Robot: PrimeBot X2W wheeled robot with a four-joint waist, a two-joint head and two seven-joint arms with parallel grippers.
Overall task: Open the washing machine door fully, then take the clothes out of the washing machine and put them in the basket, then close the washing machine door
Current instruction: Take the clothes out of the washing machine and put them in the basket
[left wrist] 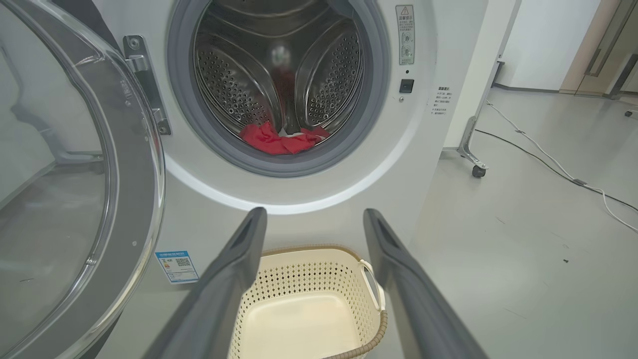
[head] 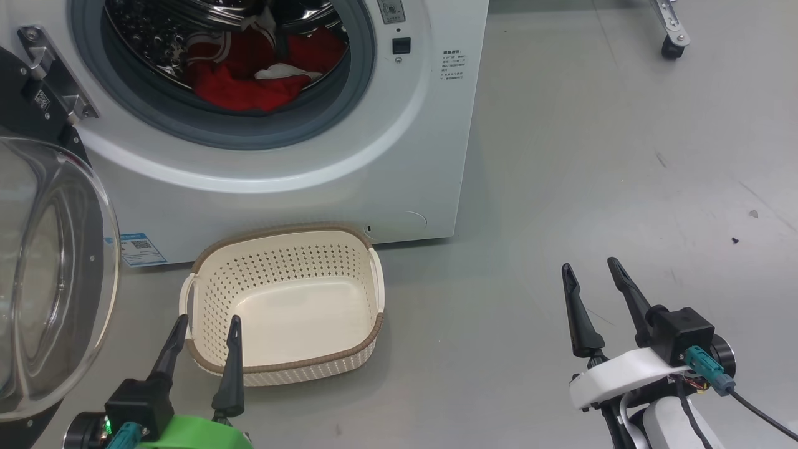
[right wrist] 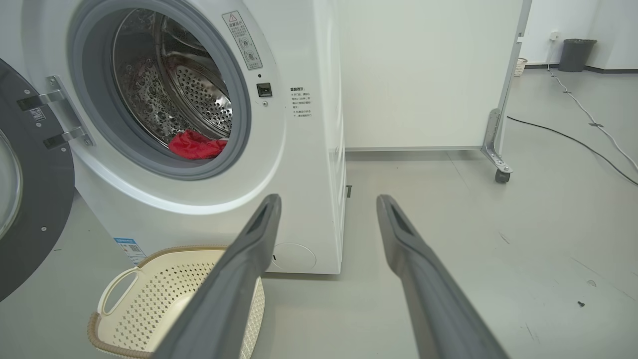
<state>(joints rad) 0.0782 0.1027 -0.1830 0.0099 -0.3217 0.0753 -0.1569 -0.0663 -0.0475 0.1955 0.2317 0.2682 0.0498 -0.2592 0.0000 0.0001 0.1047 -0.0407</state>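
— Closest to my head camera is my left end effector (head: 209,319). Its two dark fingers are spread wide with nothing between them, and the tips are over the near left corner of the basket (head: 283,234). My right end effector (head: 590,264) is just as spread and empty, out over bare floor (head: 561,156) well to the right.

— Where are the clothes?

— The clothes (head: 243,81) are inside the washing machine (head: 299,187), a red heap with white trim. It lies low in the steel drum (head: 143,37), just behind the grey gasket (head: 206,128). The heap spreads side to side across the drum's bottom. From my left end effector it is up and almost straight ahead. From the right one it is up, ahead and well off to the left. I judge the left arm nearer and better lined up for the reach.

— Is anything in the way?

— No. The washing machine door (head: 56,268) is swung out on my left, close beside my left arm, so the opening is free.

— And the containers?

— The drum holds all the red I can see. The basket is on the floor below the opening, close to the washer's foot, though I cannot tell whether it touches. It has nothing in it.
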